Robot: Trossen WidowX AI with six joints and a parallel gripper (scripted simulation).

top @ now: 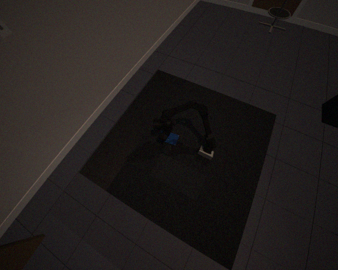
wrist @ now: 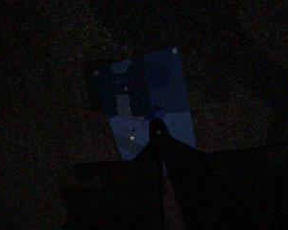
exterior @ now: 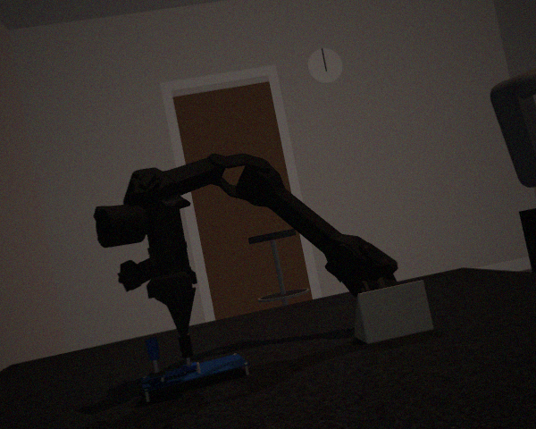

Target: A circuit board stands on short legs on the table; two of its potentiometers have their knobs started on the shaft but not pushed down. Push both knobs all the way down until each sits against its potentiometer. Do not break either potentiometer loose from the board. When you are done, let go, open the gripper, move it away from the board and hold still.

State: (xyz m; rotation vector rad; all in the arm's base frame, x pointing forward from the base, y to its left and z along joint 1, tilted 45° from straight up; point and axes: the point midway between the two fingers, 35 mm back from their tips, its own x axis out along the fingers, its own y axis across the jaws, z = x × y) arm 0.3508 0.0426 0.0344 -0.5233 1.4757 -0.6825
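Note:
The scene is very dark. The blue circuit board stands on short legs on the dark table. My gripper is shut with nothing between the fingers and points straight down over the board. Its tip rests on top of a dark knob near the board's middle. A second, blue knob stands high on its shaft at the board's left end, apart from the gripper. In the wrist view the fingers hide the knob under them.
The arm's base stands behind a white wedge block to the right of the board. A dark box stands on the floor far to the right. A door and a stool are behind the table.

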